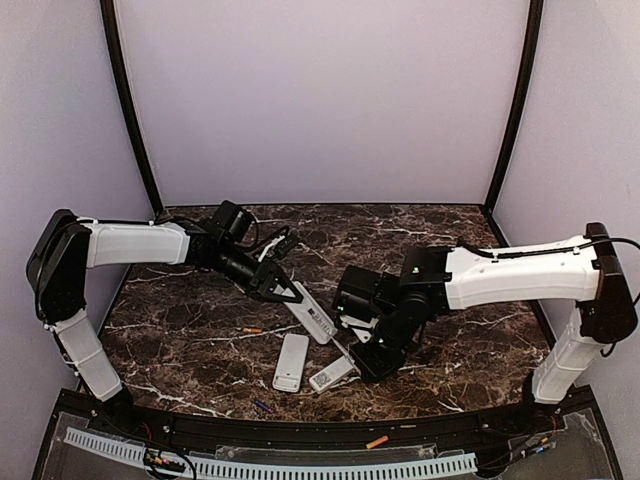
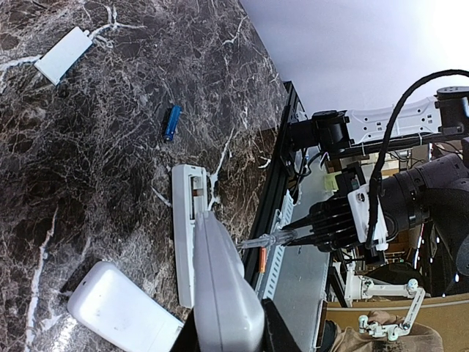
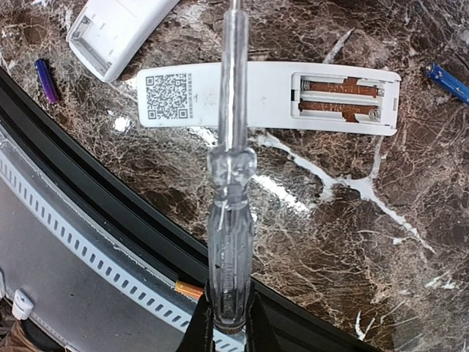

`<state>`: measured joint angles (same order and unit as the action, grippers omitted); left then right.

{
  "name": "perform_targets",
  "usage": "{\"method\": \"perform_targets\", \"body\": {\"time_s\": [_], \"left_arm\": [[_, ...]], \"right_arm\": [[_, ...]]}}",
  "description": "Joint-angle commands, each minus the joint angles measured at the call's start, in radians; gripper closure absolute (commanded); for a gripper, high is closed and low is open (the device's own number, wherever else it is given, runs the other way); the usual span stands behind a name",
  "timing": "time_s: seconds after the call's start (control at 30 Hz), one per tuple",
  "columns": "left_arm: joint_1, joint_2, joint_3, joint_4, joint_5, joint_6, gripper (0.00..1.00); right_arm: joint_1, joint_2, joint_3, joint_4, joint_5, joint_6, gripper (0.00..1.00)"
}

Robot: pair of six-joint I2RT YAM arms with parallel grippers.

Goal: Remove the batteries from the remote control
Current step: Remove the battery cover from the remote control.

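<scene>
My left gripper (image 1: 288, 292) (image 2: 227, 334) is shut on a grey-white remote control (image 1: 312, 317) (image 2: 222, 290), holding it tilted above the table. My right gripper (image 1: 360, 352) (image 3: 229, 319) is shut on a clear screwdriver (image 3: 231, 183) (image 2: 268, 238), whose shaft points toward that held remote. Under the screwdriver a second white remote (image 3: 220, 94) (image 2: 185, 242) lies face down with its battery compartment (image 3: 341, 97) open and its slots bare. Loose batteries lie about: a purple one (image 3: 46, 81), a blue one (image 3: 447, 81) (image 2: 171, 122), an orange one (image 1: 252, 330), and an orange one (image 1: 377, 441) (image 3: 189, 290) on the front rail.
A third white remote (image 1: 291, 362) (image 2: 121, 312) (image 3: 117, 29) lies next to the open one. A small flat white cover (image 2: 64, 55) rests farther off on the dark marble table (image 1: 450, 250). The black front rail (image 1: 330, 425) and slotted cable duct (image 1: 300, 468) border the near edge.
</scene>
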<state>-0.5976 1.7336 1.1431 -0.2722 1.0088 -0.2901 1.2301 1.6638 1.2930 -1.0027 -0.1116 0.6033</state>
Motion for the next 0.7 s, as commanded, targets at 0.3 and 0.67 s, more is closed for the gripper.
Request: {"method": "perform_targets", "body": {"time_s": [0.3,0.67], "left_arm": [[0.003,-0.029,0.012,0.005,0.066,0.008,1.00],[-0.004,-0.016,0.013,0.000,0.067,0.009,1.00]], "right_arm": [[0.005,0.020,0.014,0.011,0.049,-0.007,1.00],[0.006,0.016,0.034,0.031,0.079,-0.014,1.00]]}}
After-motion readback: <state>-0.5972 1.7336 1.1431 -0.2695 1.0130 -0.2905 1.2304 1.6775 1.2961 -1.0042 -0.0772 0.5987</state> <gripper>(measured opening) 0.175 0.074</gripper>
